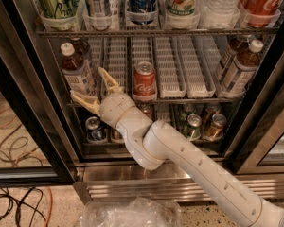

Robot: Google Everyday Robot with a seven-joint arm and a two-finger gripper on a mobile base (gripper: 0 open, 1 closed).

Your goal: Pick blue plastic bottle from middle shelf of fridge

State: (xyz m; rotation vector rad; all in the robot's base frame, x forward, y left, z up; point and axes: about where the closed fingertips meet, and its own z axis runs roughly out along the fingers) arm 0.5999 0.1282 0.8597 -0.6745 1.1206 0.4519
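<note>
1. The robot's gripper (86, 83) reaches into the open fridge (19, 103) at the left end of the middle shelf (189, 97). Its fingers (109, 81) are spread wide and hold nothing. One points up just right of the bottle (75, 69), and the other stretches left across the front of its base.
2. The bottle stands upright at the front of the far-left lane, close to the door frame. It has a white cap on top, dark drink up to the neck and a pale label around the body.
3. Being full, it probably has a moderate weight for its size. The thin plastic wall will likely give a little under a squeeze, and a chilled label may be slick.
4. The labelled mid-body, below the shoulder, looks like the best place to take hold, since it is straight-sided and widest there. The cap and neck seem too narrow for a sure grip.
5. The white lane trays (168, 65) on this shelf run mostly bare. A red cola can (144, 81) sits in a centre lane, well clear of the bottle. Two similar bottles (241, 65) stand at the right end.
6. The rack above carries a front row of cans and bottles in clear holders. The lower rack holds small cans (194, 124), partly hidden behind the arm.
7. The tight gap beside the frame appears to be the main hazard, because a nudge could tip the bottle backward.
</note>
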